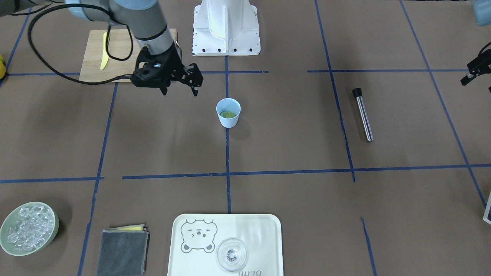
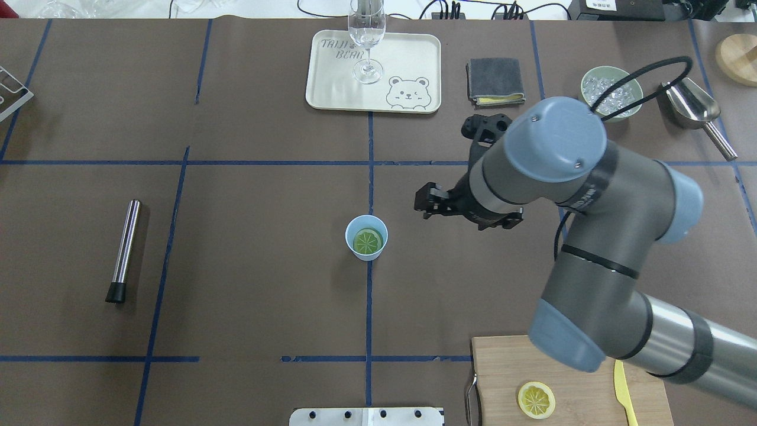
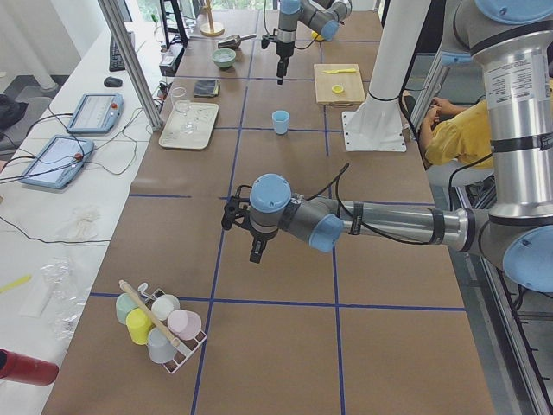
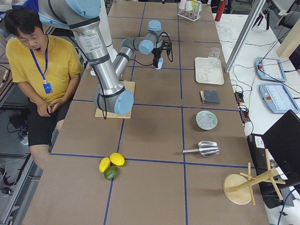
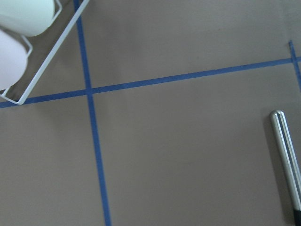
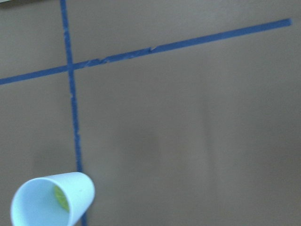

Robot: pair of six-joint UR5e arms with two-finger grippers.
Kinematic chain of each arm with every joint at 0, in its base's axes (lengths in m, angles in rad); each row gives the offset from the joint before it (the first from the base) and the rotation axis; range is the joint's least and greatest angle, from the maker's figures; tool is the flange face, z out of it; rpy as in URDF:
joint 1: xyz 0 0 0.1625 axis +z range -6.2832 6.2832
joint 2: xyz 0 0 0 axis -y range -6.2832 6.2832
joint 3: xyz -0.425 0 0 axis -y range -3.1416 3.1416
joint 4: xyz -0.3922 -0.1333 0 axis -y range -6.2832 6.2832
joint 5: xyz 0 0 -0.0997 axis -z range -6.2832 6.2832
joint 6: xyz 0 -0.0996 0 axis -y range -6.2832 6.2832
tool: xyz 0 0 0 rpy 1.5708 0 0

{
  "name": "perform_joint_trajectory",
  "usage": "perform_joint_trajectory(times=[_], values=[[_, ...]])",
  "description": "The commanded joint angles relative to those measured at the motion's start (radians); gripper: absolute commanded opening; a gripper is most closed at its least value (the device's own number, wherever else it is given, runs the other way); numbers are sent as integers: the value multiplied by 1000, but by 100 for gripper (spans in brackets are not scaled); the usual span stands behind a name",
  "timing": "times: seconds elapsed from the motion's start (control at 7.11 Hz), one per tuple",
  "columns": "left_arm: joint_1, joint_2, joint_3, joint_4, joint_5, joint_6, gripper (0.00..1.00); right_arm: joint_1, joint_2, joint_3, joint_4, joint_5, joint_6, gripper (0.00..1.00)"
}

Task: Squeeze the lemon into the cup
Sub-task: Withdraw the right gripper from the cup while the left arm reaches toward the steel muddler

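The lime slice (image 2: 366, 241) lies flat inside the light-blue cup (image 1: 229, 122), in the middle of the frame. The right gripper (image 1: 180, 91) hangs in the air, up and left of the cup. Its fingers (image 1: 195, 86) are spread wide and hold nothing. The left gripper (image 1: 475, 69) peeks in at the right edge. Its fingers are open.

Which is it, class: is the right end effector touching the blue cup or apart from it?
Apart. The front-facing view shows the right end effector beside the cup, with bare table plainly between them.
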Motion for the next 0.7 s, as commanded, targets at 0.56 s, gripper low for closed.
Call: perform_joint_trajectory(times=[0.56], values=[[491, -228, 103, -147, 260, -653, 93, 219, -237, 41, 5, 80, -425, 100]])
